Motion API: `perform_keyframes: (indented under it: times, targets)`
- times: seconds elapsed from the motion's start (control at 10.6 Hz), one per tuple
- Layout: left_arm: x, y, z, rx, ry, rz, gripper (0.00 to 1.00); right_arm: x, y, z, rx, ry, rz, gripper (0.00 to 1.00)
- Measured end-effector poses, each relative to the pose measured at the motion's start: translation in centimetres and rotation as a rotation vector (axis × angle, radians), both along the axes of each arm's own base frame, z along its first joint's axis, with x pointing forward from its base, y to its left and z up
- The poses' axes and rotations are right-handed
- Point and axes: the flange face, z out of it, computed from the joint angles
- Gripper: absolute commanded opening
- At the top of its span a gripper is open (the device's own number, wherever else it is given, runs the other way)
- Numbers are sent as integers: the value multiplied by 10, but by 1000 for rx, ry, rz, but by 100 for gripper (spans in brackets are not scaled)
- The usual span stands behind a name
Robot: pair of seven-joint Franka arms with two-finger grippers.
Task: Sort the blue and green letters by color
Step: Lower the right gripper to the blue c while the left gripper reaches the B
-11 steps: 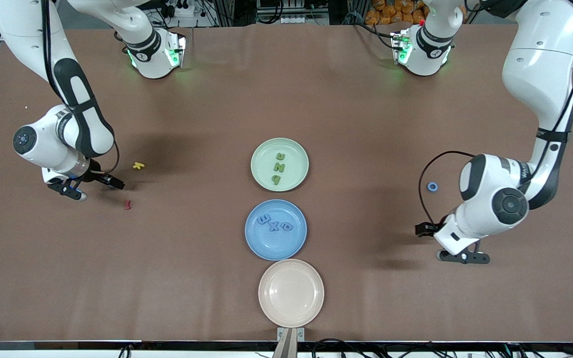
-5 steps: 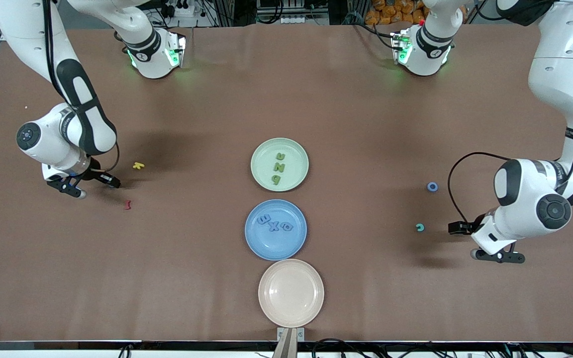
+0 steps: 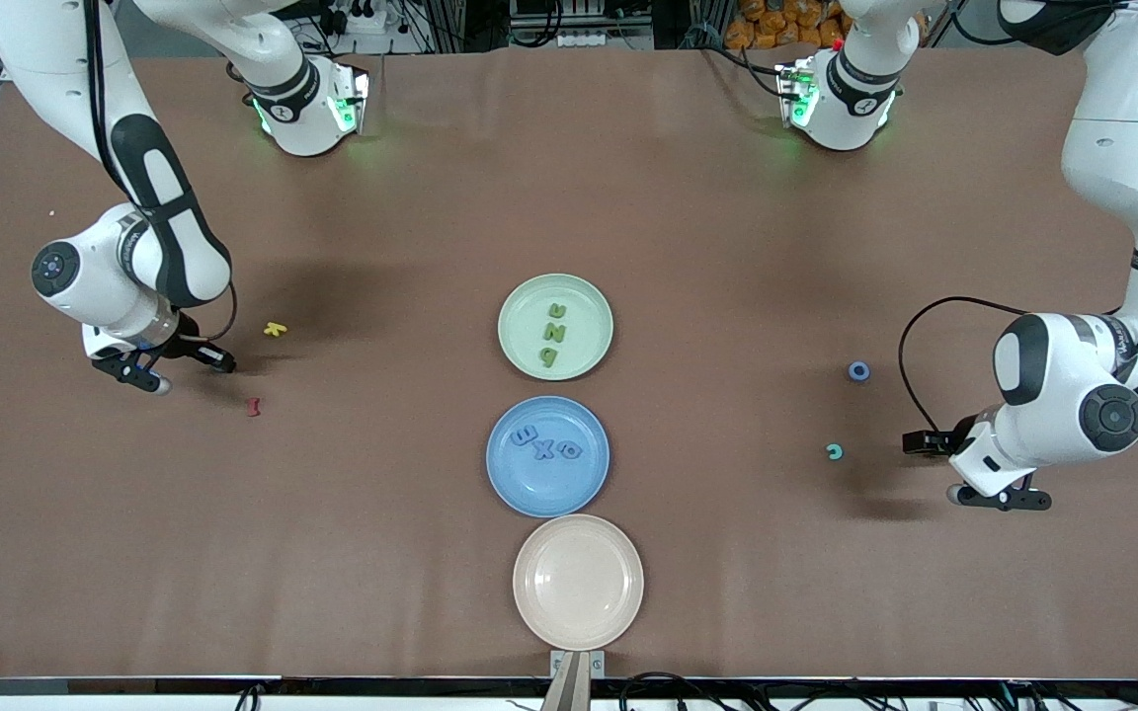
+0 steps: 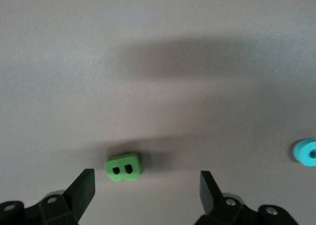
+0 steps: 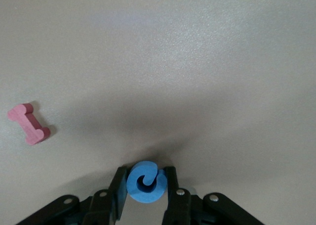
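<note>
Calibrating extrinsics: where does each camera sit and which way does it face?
Front: high across the table, facing both arms' bases; both arms show.
Left wrist: over green letter B, looking down; left hand open.
Right wrist: looking down; right hand shut on blue letter.
Shared: dark red letter, front and right wrist.
</note>
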Motion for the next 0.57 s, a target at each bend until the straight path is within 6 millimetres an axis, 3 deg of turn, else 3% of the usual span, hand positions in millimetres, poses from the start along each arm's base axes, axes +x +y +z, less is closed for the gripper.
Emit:
perform_keyframes:
  times: [0.28, 0.47, 0.57]
  targets:
    - [-9, 11, -13, -6, -1, 16, 79, 3, 3, 2, 1, -7, 6, 13]
    - [-11, 14, -16, 3, 4, 11, 76, 23, 24, 13, 23, -24, 48, 16]
    - [-12, 17, -17, 19, 3, 0, 76, 38, 43, 24, 45, -30, 81, 23]
